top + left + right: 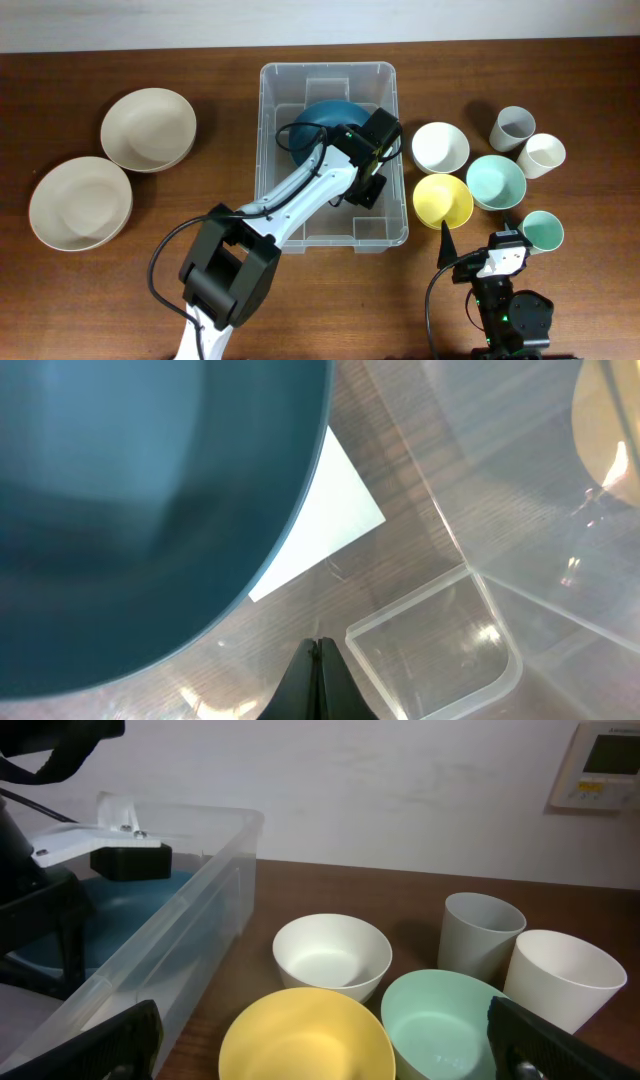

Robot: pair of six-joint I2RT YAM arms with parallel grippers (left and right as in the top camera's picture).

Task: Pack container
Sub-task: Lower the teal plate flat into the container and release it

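Observation:
The clear plastic container (268,150) stands mid-table with a dark blue bowl (322,112) in its far end. My left gripper (366,188) reaches down inside the container, just to the near right of that bowl. Its fingertips (318,647) are pressed together and hold nothing, above the ribbed base beside the white label (335,510); the blue bowl (150,490) fills the upper left of the left wrist view. My right gripper (485,238) waits open near the front edge, its jaws wide apart over the yellow bowl (305,1035) and holding nothing.
Right of the container stand a white bowl (440,146), a yellow bowl (442,200), a mint bowl (496,181), a grey cup (512,127), a cream cup (541,154) and a teal cup (542,231). Two beige bowls (148,129) (80,202) sit at far left.

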